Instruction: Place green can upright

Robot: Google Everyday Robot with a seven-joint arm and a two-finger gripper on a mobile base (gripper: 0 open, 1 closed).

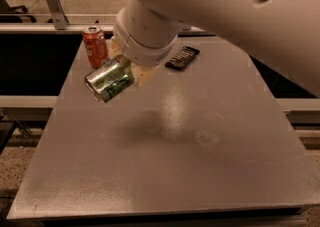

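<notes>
hand clamped on green can, held tilted above desk | risk: released at this angle it tips and rolls | orange-red can near, may get knocked

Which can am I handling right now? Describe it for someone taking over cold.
Over the far left of the grey table, the end effector hangs above the surface. It is shut on the green can, held tilted in the air. Unlike the upright orange-red can standing behind it, this one is pale green and silver.
</notes>
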